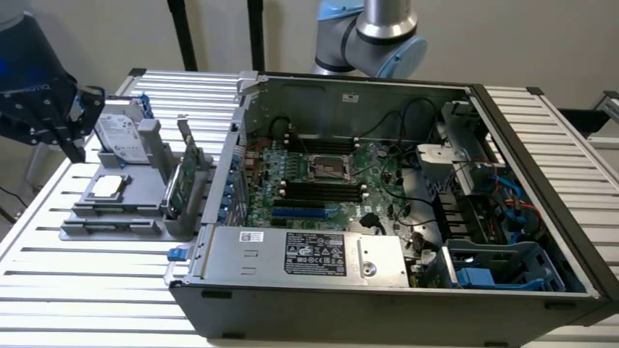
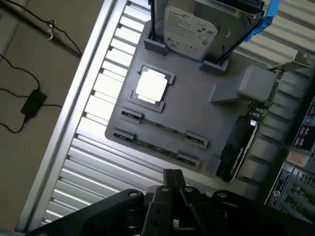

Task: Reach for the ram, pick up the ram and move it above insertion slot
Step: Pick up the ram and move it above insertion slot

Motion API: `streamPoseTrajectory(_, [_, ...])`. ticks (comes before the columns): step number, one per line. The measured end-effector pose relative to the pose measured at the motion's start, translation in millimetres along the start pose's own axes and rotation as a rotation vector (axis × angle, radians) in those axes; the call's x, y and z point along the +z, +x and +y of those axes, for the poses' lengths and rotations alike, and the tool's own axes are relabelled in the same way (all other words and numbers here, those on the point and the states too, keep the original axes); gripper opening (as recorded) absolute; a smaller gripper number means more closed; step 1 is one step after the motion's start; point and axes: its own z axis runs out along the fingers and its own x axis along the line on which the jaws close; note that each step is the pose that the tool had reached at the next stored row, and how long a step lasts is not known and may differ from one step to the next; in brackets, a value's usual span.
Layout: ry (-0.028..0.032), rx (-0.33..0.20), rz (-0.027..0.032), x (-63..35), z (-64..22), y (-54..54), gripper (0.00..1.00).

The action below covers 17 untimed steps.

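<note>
Far on the exterior view's left, here's the gripper (image 2: 172, 176), fingers pressed together and pinching nothing, white lettering on its dark body too blurred to read. Just beyond its tips sits the grey tray (image 2: 197, 113), and there's the ram (image 2: 162, 129): two thin green sticks lying edge-up side by side in the tray's near slots, untouched and apart from the fingers. Behind them is a square silver chip (image 2: 151, 86), then the upright drive (image 2: 197, 24), its label print too fine to make out. The card (image 1: 184, 181) stands at the tray's right edge, partly hidden. Next comes the open case (image 1: 387, 312) with its board (image 1: 320, 181) and a white sticker (image 1: 314, 255), unreadable. A slatted metal table (image 1: 87, 290) carries everything; a plain wall stands behind, and an adapter (image 2: 33, 103) lies on the floor
</note>
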Motion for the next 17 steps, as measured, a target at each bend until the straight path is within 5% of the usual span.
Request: streamPoseTrajectory(17, [0.0022,-0.308,0.0022,0.5,0.1,0.0,0.11])
